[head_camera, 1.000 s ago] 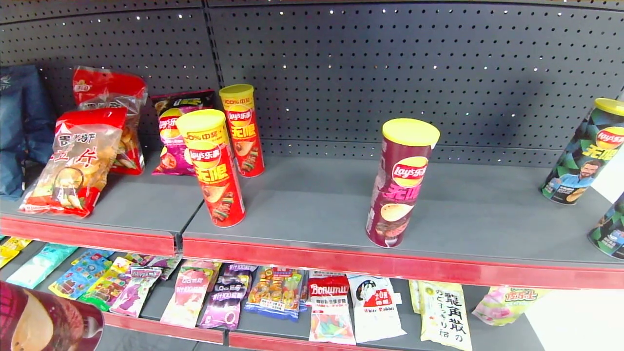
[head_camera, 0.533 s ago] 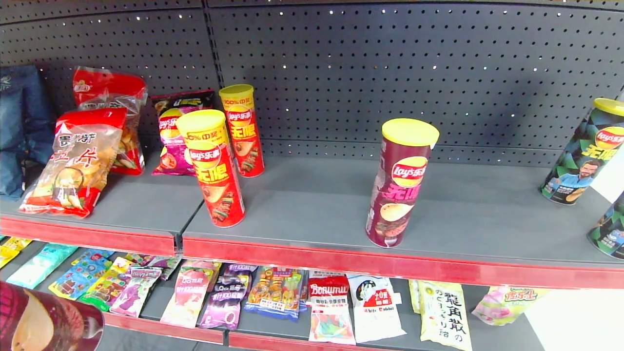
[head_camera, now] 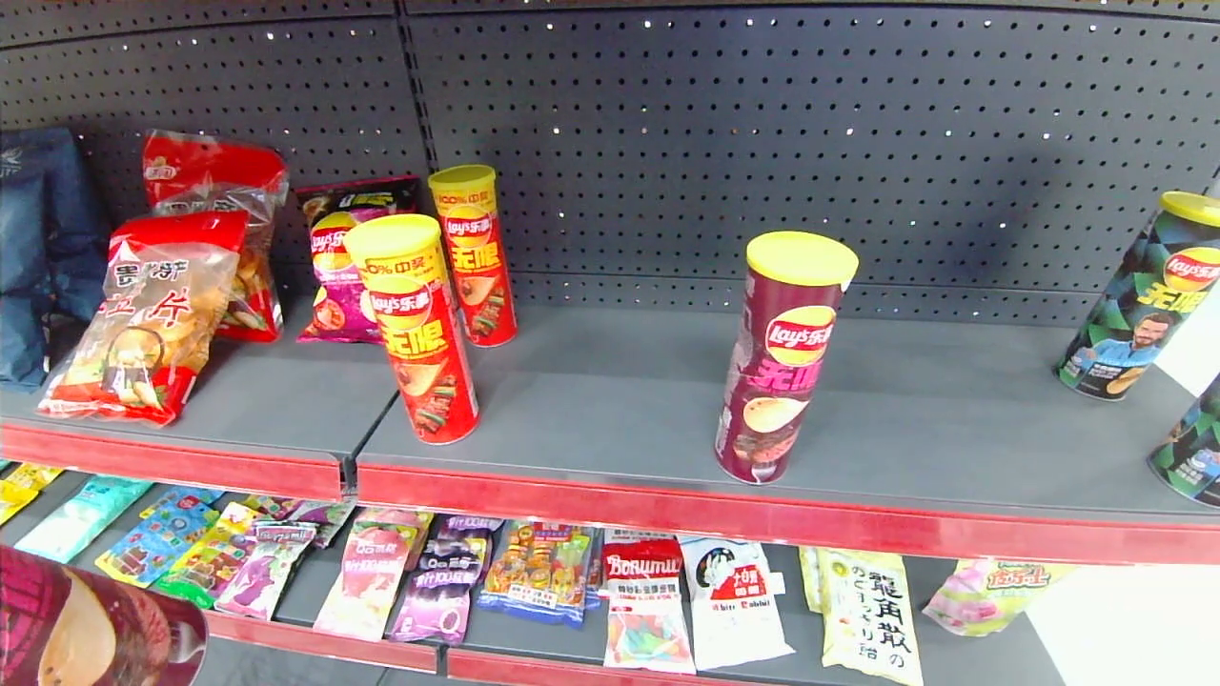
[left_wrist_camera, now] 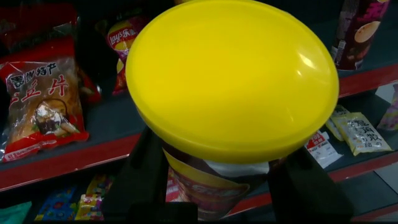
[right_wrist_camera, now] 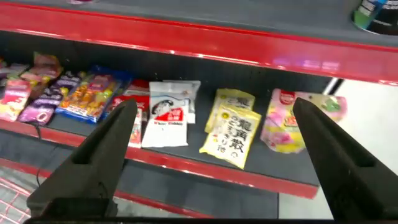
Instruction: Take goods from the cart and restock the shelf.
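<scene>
Dark perforated panels (head_camera: 762, 143) are being faced across the head view, with a grey upper shelf (head_camera: 620, 410) edged in red running in front of them.

In the left wrist view the left gripper (left_wrist_camera: 224, 190) is being kept closed on a maroon crisp can (left_wrist_camera: 205, 186) topped by a yellow lid (left_wrist_camera: 233, 74). Its dark fingers (left_wrist_camera: 146, 174) are being pressed against the can's sides below the lid. In the head view the maroon crisp can (head_camera: 95, 629) is being carried at the lower left corner, low down and well apart from the upper shelf board. The right gripper (right_wrist_camera: 217, 162) is being held wide open with nothing between its fingers, in front of the lower shelf (right_wrist_camera: 261, 179), where flat sachets (head_camera: 543, 572) are being displayed in a row.

Further out, a standing maroon can (head_camera: 783, 357) is being kept upright near the upper shelf's front edge. Two red cans (head_camera: 416, 329) are being shown to its left, snack bags (head_camera: 143, 314) beyond those, and green cans (head_camera: 1139, 295) at the far right.

Restocking is being judged as partly done: several cans are already being stocked on the shelf, while the gripped one is not yet being set down. Bare board on either side of the standing maroon can is being left as likely room for it. How much is waiting in the cart cannot be told.
</scene>
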Robot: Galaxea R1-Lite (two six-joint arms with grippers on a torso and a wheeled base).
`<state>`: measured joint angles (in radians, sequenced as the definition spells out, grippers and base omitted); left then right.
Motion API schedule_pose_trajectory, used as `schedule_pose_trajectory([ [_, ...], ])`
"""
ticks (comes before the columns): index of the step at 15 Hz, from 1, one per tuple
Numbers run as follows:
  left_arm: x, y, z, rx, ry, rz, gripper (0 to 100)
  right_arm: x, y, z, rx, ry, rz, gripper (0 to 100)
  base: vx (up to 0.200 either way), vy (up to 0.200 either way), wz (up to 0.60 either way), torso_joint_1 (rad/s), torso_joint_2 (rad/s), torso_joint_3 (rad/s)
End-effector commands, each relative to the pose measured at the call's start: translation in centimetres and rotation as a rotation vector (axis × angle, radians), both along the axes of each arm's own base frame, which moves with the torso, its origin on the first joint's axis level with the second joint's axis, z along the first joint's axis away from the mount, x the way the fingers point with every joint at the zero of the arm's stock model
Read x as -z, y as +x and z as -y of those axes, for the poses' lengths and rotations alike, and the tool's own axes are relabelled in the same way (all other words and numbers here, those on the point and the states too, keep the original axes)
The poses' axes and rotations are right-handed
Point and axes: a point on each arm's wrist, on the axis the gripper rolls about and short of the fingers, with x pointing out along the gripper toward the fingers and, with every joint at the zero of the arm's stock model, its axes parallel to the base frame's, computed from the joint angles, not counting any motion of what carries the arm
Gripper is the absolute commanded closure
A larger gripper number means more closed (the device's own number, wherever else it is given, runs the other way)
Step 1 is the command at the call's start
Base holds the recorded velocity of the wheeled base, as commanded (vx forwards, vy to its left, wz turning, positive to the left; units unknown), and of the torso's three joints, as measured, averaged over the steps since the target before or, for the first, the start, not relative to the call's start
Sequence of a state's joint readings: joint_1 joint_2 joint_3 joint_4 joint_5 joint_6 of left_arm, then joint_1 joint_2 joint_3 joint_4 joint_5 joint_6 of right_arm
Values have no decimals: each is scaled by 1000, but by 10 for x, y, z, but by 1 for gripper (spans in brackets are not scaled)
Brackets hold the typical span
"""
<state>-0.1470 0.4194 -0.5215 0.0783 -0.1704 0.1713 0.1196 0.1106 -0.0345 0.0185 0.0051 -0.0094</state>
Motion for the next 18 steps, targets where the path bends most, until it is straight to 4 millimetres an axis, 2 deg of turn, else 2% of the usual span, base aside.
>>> schedule_pose_trajectory([
  [1,0,0,0,0,1,-1,100,8,1,0,-10,5,-7,0,0,0,0,0,0,0],
  [8,-1,0,0,9,0,4,100,8,1,0,-7,7,-6,0,0,0,0,0,0,0],
  [17,-4,-2,0,8,-4,20,100,8,1,0,-8,7,-6,0,0,0,-600,4,0,2],
  [18,-5,-3,0,8,-5,26,100,8,1,0,-8,7,-6,0,0,0,0,0,0,0],
])
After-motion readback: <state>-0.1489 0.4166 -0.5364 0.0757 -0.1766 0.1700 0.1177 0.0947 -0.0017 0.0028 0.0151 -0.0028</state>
